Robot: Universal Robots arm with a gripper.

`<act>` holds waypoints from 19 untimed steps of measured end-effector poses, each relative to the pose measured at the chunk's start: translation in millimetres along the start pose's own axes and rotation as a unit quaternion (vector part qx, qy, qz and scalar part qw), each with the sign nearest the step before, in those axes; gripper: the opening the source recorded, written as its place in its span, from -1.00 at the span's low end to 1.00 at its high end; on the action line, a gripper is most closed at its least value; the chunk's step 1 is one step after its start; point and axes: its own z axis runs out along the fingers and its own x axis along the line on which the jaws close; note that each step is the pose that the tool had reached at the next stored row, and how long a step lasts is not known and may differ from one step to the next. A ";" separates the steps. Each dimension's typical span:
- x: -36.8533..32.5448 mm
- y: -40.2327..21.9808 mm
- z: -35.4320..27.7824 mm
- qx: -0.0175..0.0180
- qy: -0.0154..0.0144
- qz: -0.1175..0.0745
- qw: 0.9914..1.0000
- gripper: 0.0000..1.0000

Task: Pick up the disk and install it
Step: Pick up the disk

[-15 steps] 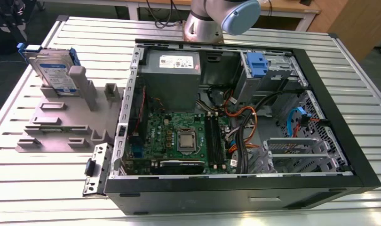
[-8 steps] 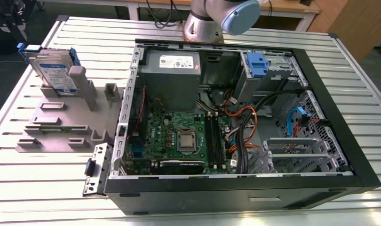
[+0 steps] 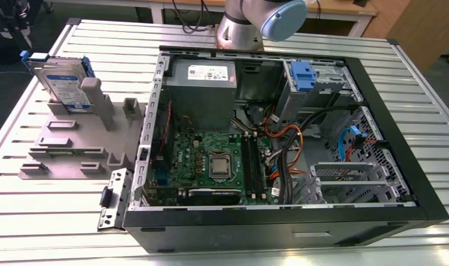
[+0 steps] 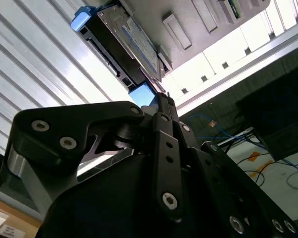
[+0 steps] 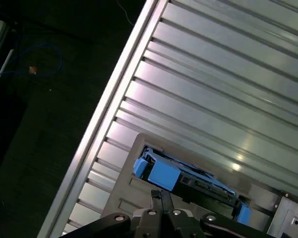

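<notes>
The disk (image 3: 63, 83) is a silver drive with a white-and-blue label in a blue carrier. It stands on edge in a grey holder (image 3: 69, 138) on the table, at the exterior view's left. Both wrist views show the disk (image 4: 134, 44) (image 5: 161, 174) just beyond my black fingertips. My gripper (image 4: 163, 99) (image 5: 158, 194) hangs over the carrier's near blue end tab without touching it. Its fingers look pressed together, with nothing between them.
An open black computer case (image 3: 284, 138) lies in the middle of the ribbed metal table (image 3: 32, 221), showing its motherboard and cables. Inside at the back are a grey power-supply box (image 3: 202, 72) and a small blue bracket (image 3: 302, 75). The arm's base (image 3: 243, 27) stands behind the case.
</notes>
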 end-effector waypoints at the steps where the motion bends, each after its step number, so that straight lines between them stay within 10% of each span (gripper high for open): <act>1: 0.0 0.0 0.0 0.000 0.000 -0.006 1.000 -0.79; 19: 0.0 0.0 0.3 0.000 0.003 -0.068 0.998 -0.79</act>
